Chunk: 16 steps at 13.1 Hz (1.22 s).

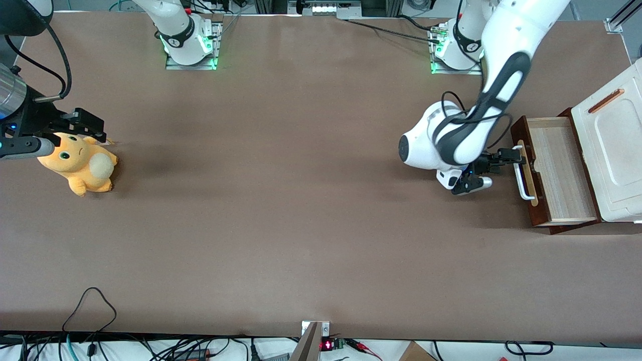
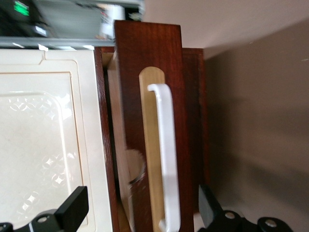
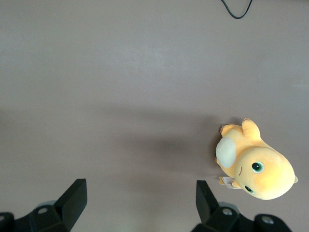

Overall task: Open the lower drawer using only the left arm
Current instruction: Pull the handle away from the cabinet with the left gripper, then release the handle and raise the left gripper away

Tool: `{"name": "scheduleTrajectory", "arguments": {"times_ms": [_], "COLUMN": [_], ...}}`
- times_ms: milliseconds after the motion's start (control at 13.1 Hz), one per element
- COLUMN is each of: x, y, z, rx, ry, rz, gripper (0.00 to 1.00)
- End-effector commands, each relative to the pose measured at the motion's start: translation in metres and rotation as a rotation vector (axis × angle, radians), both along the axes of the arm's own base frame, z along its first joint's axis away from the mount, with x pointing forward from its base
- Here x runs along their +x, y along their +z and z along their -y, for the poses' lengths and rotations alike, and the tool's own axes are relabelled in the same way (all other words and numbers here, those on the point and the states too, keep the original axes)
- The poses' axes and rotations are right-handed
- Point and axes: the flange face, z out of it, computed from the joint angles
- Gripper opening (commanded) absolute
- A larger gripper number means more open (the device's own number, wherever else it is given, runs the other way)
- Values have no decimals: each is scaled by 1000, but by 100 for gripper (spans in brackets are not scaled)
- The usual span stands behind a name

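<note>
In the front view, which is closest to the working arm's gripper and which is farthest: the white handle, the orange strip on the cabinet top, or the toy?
From the gripper, open at the drawer front:
1. Handle, right beside it.
2. Orange strip, on the cabinet top above the drawer.
3. Toy, toward the parked arm's end of the table.

A robotics lab: arm bases point(image 1: 189, 44) bolted to a brown-covered table point(image 1: 281, 200), loose cables point(image 1: 90, 311) along its edge.

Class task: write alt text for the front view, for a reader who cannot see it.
A white robot arm's black gripper, jaws open, sits at the white bar handle of a pulled-out reddish-brown wooden drawer. An orange plush toy lies toward the parked arm's end.
</note>
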Motion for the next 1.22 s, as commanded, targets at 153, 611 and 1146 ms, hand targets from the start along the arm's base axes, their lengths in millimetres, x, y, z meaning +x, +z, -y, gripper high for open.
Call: {"name": "scheduleTrajectory", "arguments": {"times_ms": [153,611,1146], "x": [39,28,10], "y": [167,303,315], "z": [14,-67,-114], "rx": [-469,-1031,-1099], "ry": [84,173,-13], "rz": [-71,-7,-47], "gripper": [100,100,100]}}
